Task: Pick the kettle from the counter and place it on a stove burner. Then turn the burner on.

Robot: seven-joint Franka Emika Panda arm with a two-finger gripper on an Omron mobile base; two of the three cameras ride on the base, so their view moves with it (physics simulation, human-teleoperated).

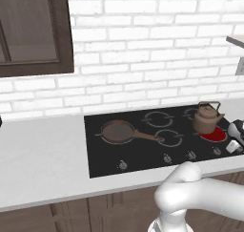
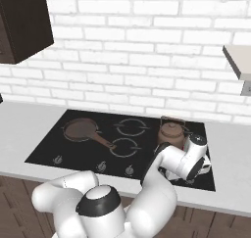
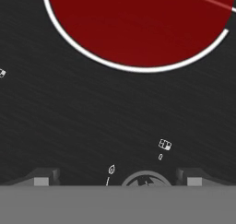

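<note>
The copper-brown kettle (image 1: 207, 119) (image 2: 170, 132) stands upright on the black cooktop, at the far edge of a stove burner (image 1: 214, 135) (image 3: 138, 20) that glows red. My gripper (image 1: 234, 142) (image 2: 205, 167) (image 3: 117, 179) hangs open just in front of that burner, low over the glass, with nothing between its fingers. In the hand view a round control knob (image 3: 145, 180) sits between the two fingertips (image 3: 44, 178), with the red disc beyond it. The pale counter (image 1: 43, 154) (image 2: 230, 149) runs on both sides of the cooktop.
A brown frying pan (image 1: 117, 131) (image 2: 81, 130) lies on the left burner, handle pointing right. More knobs (image 1: 167, 158) (image 2: 101, 166) line the cooktop's front edge. A shelf (image 2: 238, 60) juts out at the upper right. White brick wall behind.
</note>
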